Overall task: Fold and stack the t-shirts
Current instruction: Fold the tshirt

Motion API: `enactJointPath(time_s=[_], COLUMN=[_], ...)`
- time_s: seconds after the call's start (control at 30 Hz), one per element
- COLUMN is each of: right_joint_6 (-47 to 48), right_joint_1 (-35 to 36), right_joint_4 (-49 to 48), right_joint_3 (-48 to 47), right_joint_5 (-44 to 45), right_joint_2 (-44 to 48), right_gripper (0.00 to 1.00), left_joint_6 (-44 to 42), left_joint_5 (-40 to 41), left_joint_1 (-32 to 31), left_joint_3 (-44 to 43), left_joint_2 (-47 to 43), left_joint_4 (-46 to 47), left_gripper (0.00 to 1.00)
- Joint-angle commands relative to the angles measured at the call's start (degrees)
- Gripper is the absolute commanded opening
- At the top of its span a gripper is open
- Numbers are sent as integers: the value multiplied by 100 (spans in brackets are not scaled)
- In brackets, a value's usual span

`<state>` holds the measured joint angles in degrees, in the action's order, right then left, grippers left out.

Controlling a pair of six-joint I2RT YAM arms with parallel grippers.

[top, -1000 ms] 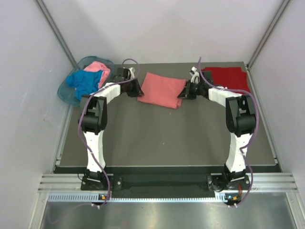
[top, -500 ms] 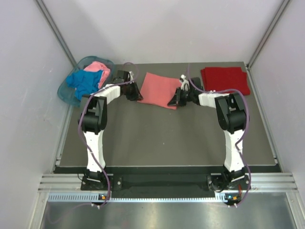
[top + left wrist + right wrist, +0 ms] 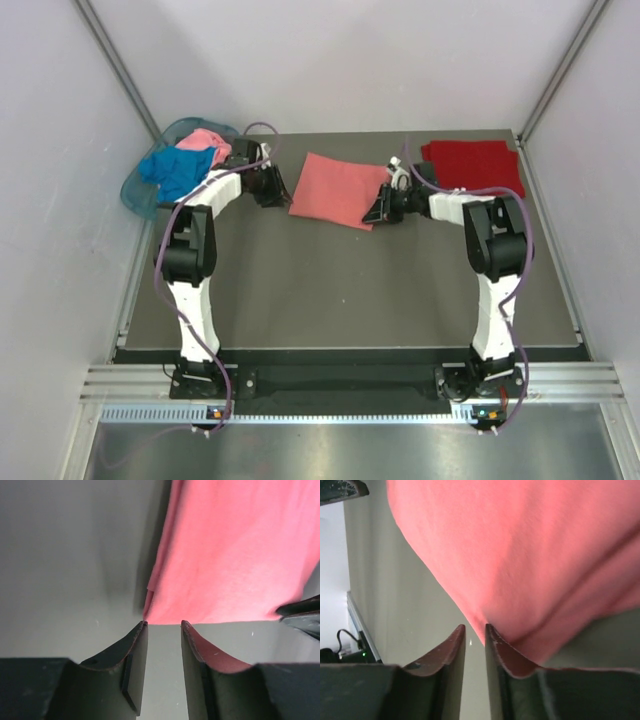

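A folded salmon-coral t-shirt (image 3: 340, 188) lies flat at the back middle of the table. My left gripper (image 3: 277, 192) is at its left edge, open and empty, with the shirt's edge (image 3: 235, 555) just past the fingertips (image 3: 163, 624). My right gripper (image 3: 378, 212) is at the shirt's near right corner. Its jaws stand a narrow gap apart (image 3: 475, 626), and the shirt's corner (image 3: 530, 545) touches the right fingertip. A folded dark red t-shirt (image 3: 472, 165) lies at the back right. A bright blue t-shirt (image 3: 175, 172) and a light pink one (image 3: 205, 140) are bunched in the basket.
A translucent teal basket (image 3: 140, 195) hangs over the table's back left corner. White walls stand close on both sides. The table's near half (image 3: 340, 290) is bare dark mat.
My right gripper went left onto the shirt's corner, then came back a little to the right. My left gripper drew back slightly from the shirt's left edge. The shirt stayed flat.
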<state>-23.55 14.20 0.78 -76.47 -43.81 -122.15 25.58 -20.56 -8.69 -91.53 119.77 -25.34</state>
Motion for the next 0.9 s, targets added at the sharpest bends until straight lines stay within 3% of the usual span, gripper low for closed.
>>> enactJointPath(time_s=[0.0,0.1,0.3,0.4,0.43,0.47,0.57,0.73,0.87], right_joint_6=[325,229,246,254,254,254,290,212,-1168], right_joint_1=[-189,-198,-198,-198,-198,-189,-154,-49,-110], right_joint_4=[370,406,871,1012,1056,1100,1424,1926,735], right_joint_3=[149,333,466,641,711,747,756,974,1993], right_joint_5=[355,751,1638,1937,2060,2096,2359,2467,2054], right_joint_2=[814,1333,2097,2651,2800,3124,3767,4725,5743], right_gripper=[25,37,42,51,99,100,100,100,100], left_joint_6=[-343,-352,-317,-282,-273,-247,-98,34,228], left_joint_5=[-475,-615,-1169,-1363,-1424,-1547,-1706,-1504,-1399], left_joint_1=[130,183,183,183,183,183,148,25,-89], left_joint_3=[-225,-155,-384,-182,-33,46,468,1231,1953], left_joint_2=[143,284,723,750,724,689,461,-171,-725], left_joint_4=[-313,-121,20,222,275,328,574,645,829], left_gripper=[38,40,41,36,33,19,0,0,0])
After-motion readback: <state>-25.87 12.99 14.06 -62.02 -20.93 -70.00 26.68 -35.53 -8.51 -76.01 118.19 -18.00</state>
